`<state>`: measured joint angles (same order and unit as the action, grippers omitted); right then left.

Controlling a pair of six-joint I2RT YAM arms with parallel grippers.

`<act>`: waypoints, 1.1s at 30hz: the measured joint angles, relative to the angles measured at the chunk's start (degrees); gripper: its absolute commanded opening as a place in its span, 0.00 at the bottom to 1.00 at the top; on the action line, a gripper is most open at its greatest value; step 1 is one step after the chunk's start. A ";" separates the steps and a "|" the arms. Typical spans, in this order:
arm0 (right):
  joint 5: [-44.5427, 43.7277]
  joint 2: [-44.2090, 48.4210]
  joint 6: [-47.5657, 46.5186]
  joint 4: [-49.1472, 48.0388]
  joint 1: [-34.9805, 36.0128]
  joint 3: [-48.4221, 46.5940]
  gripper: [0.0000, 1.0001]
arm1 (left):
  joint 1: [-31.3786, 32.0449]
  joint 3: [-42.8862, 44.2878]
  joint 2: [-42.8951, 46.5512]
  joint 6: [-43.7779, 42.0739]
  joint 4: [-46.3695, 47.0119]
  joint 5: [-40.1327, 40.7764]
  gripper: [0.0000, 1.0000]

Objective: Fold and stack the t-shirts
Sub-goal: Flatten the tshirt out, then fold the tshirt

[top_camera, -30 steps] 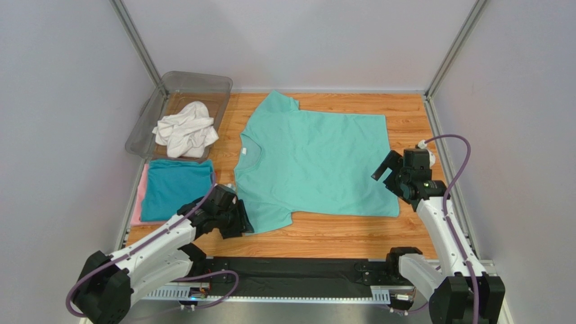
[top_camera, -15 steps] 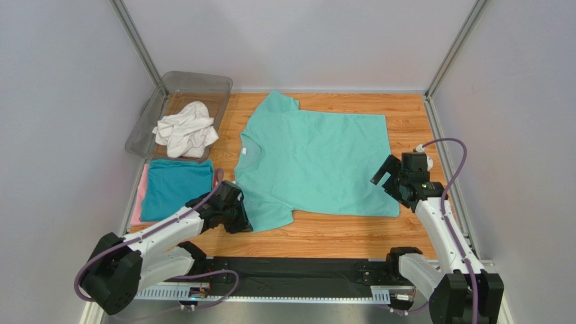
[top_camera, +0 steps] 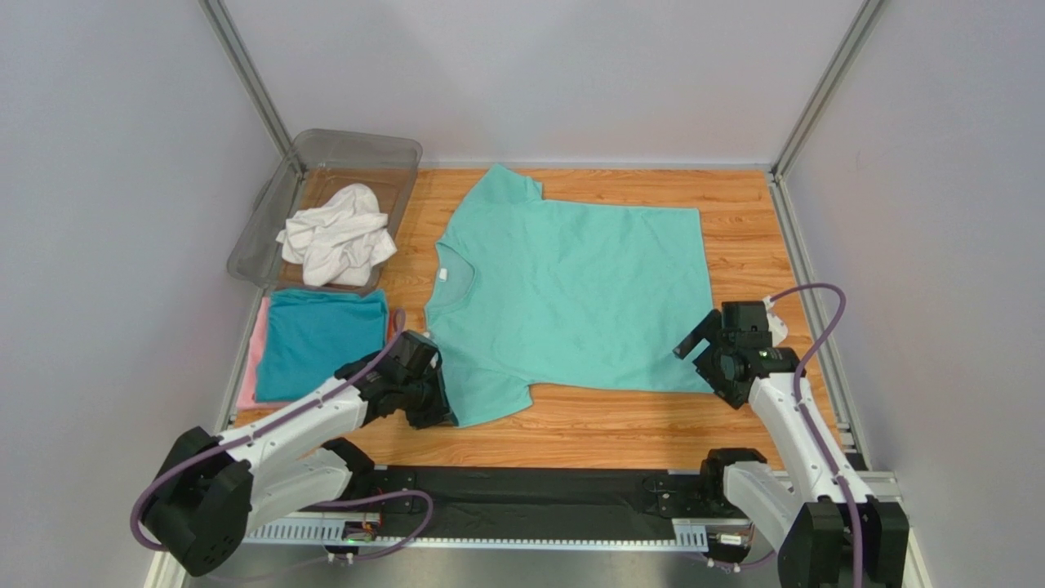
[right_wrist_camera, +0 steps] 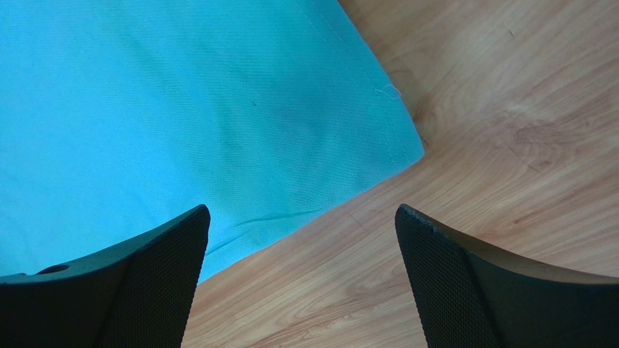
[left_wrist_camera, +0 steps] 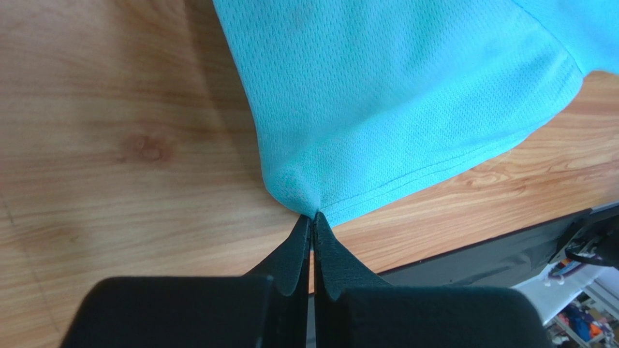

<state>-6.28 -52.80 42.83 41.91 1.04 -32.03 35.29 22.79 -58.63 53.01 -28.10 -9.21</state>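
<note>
A green t-shirt (top_camera: pixel 570 294) lies spread flat in the middle of the wooden table (top_camera: pixel 748 221), collar toward the left and bottom hem toward the right. One sleeve points to the back wall and the other to the near edge.

The left gripper (top_camera: pixel 432 404) sits low at the near sleeve. In its wrist view the left gripper (left_wrist_camera: pixel 312 219) has its two black fingers (left_wrist_camera: pixel 290 254) pressed together with no gap, pinching the hemmed edge of the sleeve. The mesh cloth of the green t-shirt (left_wrist_camera: pixel 392 87) puckers into a small bump right at the tips, and bare table (left_wrist_camera: pixel 109 145) shows to the left of it.

The right gripper (top_camera: pixel 694 336) hangs over the near right corner of the shirt with its jaws spread wide and nothing between them. Its own camera shows the right gripper (right_wrist_camera: pixel 301 210) framing that corner of the green t-shirt (right_wrist_camera: pixel 181 109), with the stitched hem running to a point on the wood. I cannot tell whether the tips touch the cloth.

At the left edge a folded teal t-shirt (top_camera: pixel 321 341) rests on top of a pink t-shirt (top_camera: pixel 255 358), just beside the left gripper. Behind that stack a crumpled white t-shirt (top_camera: pixel 334 235) lies in a clear plastic bin (top_camera: pixel 362 147)
</note>
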 measured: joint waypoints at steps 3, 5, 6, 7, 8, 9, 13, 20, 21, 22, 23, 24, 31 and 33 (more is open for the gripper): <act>-1.27 -0.04 1.49 0.28 0.00 1.77 0.95 | 0.11 -0.50 3.78 -0.17 -2.71 -0.20 0.00; -2.47 -0.57 2.19 0.22 -0.04 2.67 0.91 | 0.15 -0.76 6.73 -0.22 -4.39 -0.44 0.00; -3.15 -1.27 2.69 -0.17 -0.13 3.15 0.86 | 0.17 -0.92 7.96 -0.24 -5.05 -0.68 0.00; -3.28 -1.44 2.80 -0.24 -0.13 3.23 0.83 | 0.22 -1.11 9.20 -0.22 -5.66 -0.87 0.00; -3.58 -2.03 3.02 -0.74 -0.20 3.58 0.77 | 0.22 -1.46 10.97 -0.17 -6.29 -1.33 0.00; -3.74 -2.47 3.28 -1.33 -0.24 3.91 0.77 | 0.26 -1.53 11.28 -0.17 -6.49 -1.42 0.00; -4.20 -4.96 4.09 -3.63 -0.26 5.29 0.62 | 0.37 -2.49 13.90 0.63 -7.54 -2.58 0.00; -4.33 -4.37 4.46 -5.64 -0.37 6.58 0.48 | 1.81 -3.37 17.03 2.73 -8.22 -3.19 0.00; -4.33 -4.20 4.55 -5.86 -0.37 6.78 0.48 | 1.88 -3.37 17.40 2.97 -8.24 -3.26 0.00; -4.31 -4.07 4.55 -5.97 -0.37 6.84 0.44 | 1.88 -3.37 17.66 3.21 -8.24 -3.37 0.00; -4.33 -4.04 4.55 -5.97 -0.37 6.91 0.43 | 1.88 -3.37 17.77 3.30 -8.24 -3.39 0.00; -4.31 -4.04 4.70 -6.12 -0.37 6.95 0.42 | 1.88 -3.37 17.81 3.34 -8.26 -3.39 0.00; -3.87 -2.84 4.33 -5.07 -0.37 6.99 0.07 | 1.92 -3.21 17.81 3.28 -8.76 -3.34 0.00; -3.67 -1.27 4.20 -4.68 -0.37 6.99 0.01 | 1.99 -2.47 17.79 3.21 -9.29 -3.17 0.00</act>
<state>-9.96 -54.06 47.03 37.23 0.67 -25.04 37.28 20.32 -40.84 56.23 -37.39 -12.38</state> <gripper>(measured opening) 0.070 0.006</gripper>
